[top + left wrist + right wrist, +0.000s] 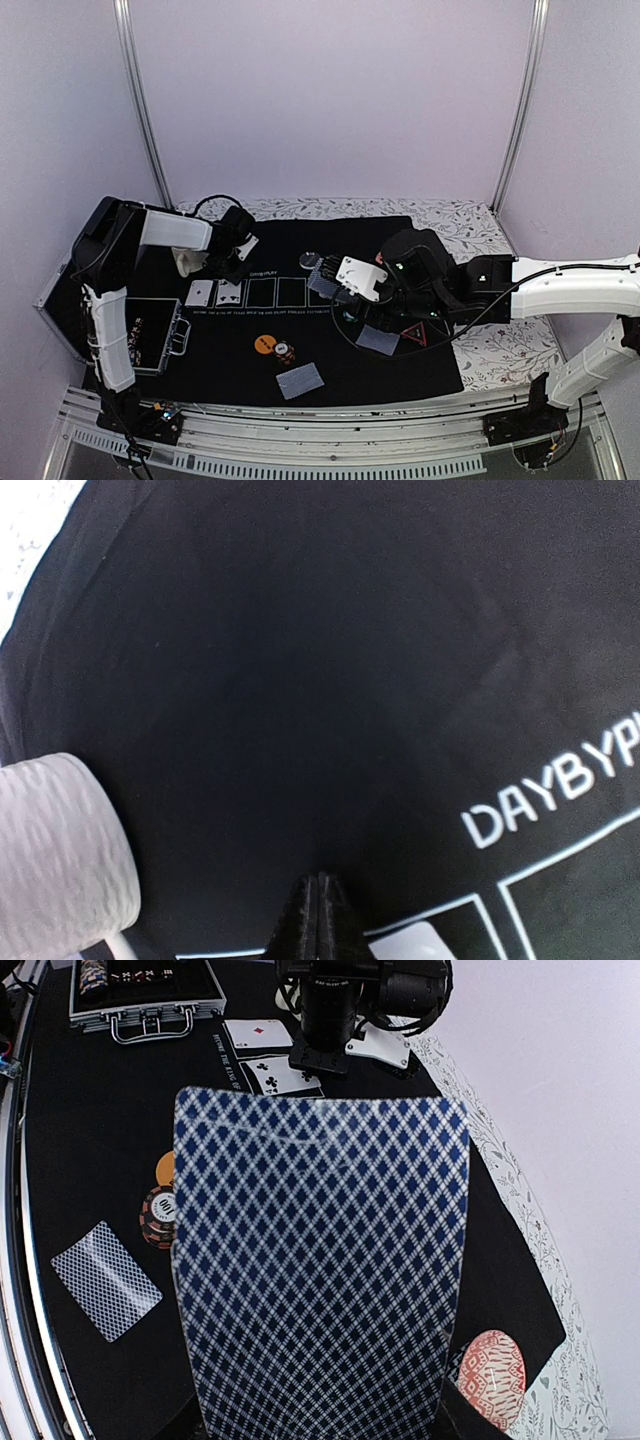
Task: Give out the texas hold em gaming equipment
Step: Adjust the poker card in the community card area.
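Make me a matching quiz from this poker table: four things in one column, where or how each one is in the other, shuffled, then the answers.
Things:
1. left gripper
2. right gripper
3. orange disc
4. case

States and places:
A. open, at the left edge of the mat
B. shut on nothing
C. beside the striped chip
D. holding a blue-backed card

Pairs: 1-B, 2-D, 3-C, 4-A
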Tool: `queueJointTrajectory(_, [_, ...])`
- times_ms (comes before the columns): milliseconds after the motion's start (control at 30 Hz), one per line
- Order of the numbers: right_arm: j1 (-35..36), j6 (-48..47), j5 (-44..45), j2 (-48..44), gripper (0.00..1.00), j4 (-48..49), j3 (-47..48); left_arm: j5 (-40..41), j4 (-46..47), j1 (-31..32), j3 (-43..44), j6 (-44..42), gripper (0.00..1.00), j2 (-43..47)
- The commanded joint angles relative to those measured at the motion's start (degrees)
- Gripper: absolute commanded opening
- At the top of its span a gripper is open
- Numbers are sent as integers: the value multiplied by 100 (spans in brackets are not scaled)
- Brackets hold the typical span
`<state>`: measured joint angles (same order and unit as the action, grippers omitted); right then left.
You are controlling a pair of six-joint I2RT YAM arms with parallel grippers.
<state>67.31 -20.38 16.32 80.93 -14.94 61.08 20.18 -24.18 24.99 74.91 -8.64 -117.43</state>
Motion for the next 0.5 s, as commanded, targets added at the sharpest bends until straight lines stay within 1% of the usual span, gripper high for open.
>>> queueJointTrajectory(0, [-39, 70, 47, 2, 51, 158, 35, -322, -218, 225, -188, -176, 2, 14])
queueJointTrajectory(467, [-38, 44, 81, 32, 52, 158, 37, -595, -139, 371, -317, -346, 2, 269])
